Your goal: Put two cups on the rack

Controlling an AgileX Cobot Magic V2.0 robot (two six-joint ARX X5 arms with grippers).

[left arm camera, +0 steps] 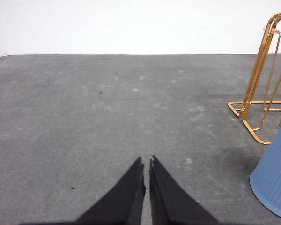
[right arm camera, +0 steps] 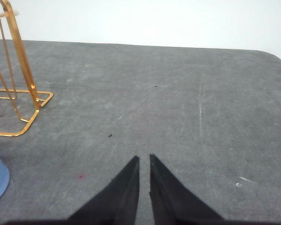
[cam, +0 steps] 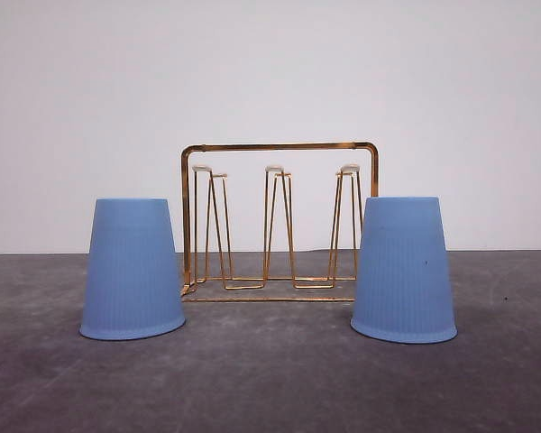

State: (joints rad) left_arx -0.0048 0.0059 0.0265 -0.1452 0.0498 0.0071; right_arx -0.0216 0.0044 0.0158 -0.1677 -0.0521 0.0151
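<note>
Two cups, left cup (cam: pixel 132 269) and right cup (cam: pixel 403 269), sit upside down on your bench (cam: pixel 270 379), flanking the rack (cam: pixel 294 285); left gripper (left arm camera: pixel 146 164) and right gripper (right arm camera: pixel 144 161) nearly closed, holding nothing.

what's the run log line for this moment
stage: not started | left cup: upside down on table, left of rack | right cup: same, right | left gripper: shut, empty | right gripper: shut, empty

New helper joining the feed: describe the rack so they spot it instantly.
On the grey table, look centre-back, between the two upturned blue cups. The rack is the thin gold wire frame with an arched top and white-tipped prongs, the only metal, see-through thing there.
</note>
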